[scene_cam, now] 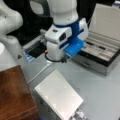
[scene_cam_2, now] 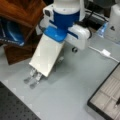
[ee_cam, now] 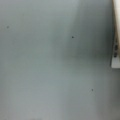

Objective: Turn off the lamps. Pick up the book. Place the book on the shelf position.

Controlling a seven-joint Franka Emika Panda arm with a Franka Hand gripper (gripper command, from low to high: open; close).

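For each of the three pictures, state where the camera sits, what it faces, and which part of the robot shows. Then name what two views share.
Front view: looks down across the table with the wooden block at its left; shows the book, the grey case and the arm's wrist.
Front view: faces the opposite way, block at top left; shows the book tilted under the wrist and gripper.
Wrist view: points down at bare table; the book's edge at right, no gripper visible.
Shared: both front views show book, block, case.
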